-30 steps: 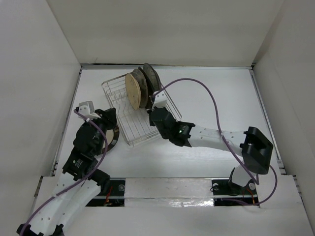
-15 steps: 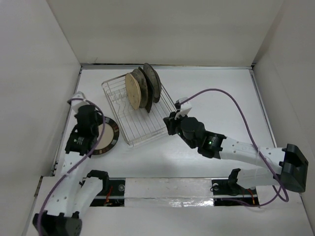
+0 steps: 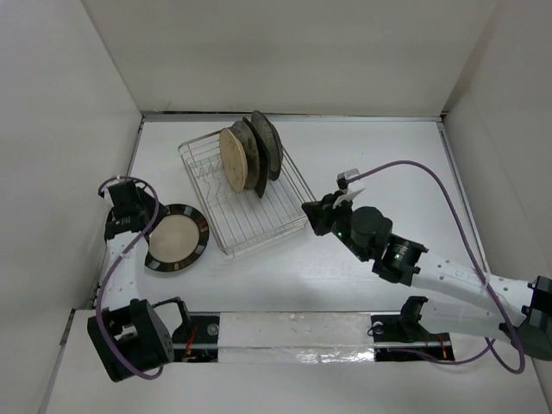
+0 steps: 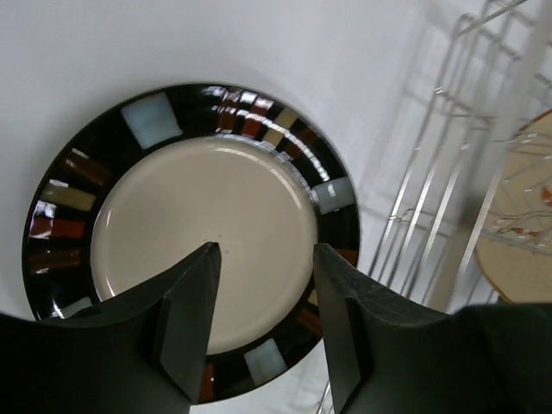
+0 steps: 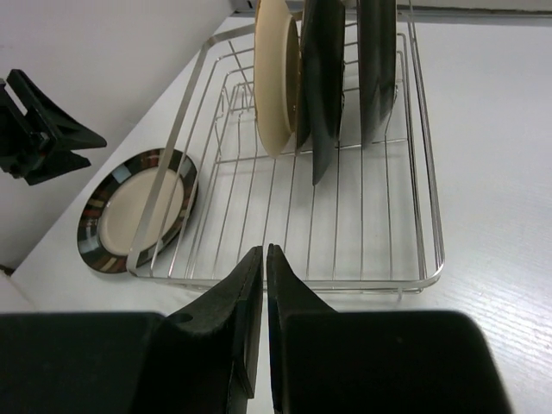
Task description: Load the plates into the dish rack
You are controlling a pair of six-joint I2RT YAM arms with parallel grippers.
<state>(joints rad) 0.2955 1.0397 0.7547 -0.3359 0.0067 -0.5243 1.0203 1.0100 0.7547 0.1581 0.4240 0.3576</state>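
Your left claw [image 4: 263,250] hangs over the left side of the table [image 3: 388,155]. Its jaws are partly open with nothing between them, and they point down at the rimmed plate [image 4: 198,233]. That plate has a dark banded rim and a cream middle. It lies flat on the table just left of the rack [image 3: 250,228], close to the near-left wall; you cannot tell whether it touches the wire.

In the rack, at least four plates stand upright in a row at the far end: a tan plate [image 5: 276,78], then at least three dark plates [image 5: 321,78] to its right. So, as I judge it, at least four are loaded and one is waiting.

The slots nearer than the tan plate are free, so there is room. What stands in your way is the rack's left wall between the flat plate and those slots. The plate also lies flat, so you will likely need to catch it by the rim and tip it up.

Your right claw [image 5: 265,250] sits off the rack's near-right corner with its jaws pressed together and holding nothing. Its purple cable [image 3: 414,168] loops over the table to the right, clear of the rack.
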